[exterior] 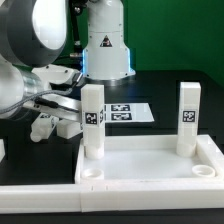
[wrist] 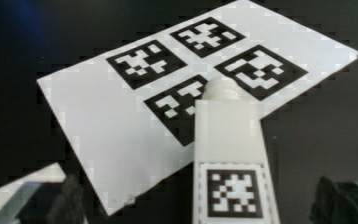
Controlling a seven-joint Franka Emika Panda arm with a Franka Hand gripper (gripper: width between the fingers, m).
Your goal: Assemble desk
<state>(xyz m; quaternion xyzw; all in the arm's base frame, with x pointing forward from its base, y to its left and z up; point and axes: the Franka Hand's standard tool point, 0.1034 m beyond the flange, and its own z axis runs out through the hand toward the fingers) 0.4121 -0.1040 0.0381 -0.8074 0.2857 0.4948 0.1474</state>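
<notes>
1. The tabletop [exterior: 150, 165] is lying rim-up on the black desk [exterior: 150, 90], at the front of the exterior view. The two round sockets in its near corners are bare, e.g. this near socket [exterior: 92, 172].
2. Two legs stand upright at the tabletop's far corners. The first leg [exterior: 93, 120] is at the far corner on the exterior view's left, and the second leg [exterior: 188, 115] is at the far corner on the exterior view's right. Each one shows a square tag about halfway up, facing that camera.
3. The marker board [exterior: 125, 112] lies flat on the desk just beyond the tabletop's far rim. From that camera it shows between the two legs, nearer the first one.
4. In the wrist view there's a close-up leg [wrist: 220, 150] with its tag toward the lens and the marker board's four tags behind it. Honestly can't tell for sure which of the two legs it is.
5. The fingers [wrist: 30, 203] are spread, one on each side of that close-up leg. There's dark desk showing in the gap on both sides, so they aren't pinching anything.
6. The robot arm [exterior: 30, 50] fills the exterior view's left, beyond the tabletop's far corner there. Its end points toward the first leg, but that bit is too blurry to make out the hand.
</notes>
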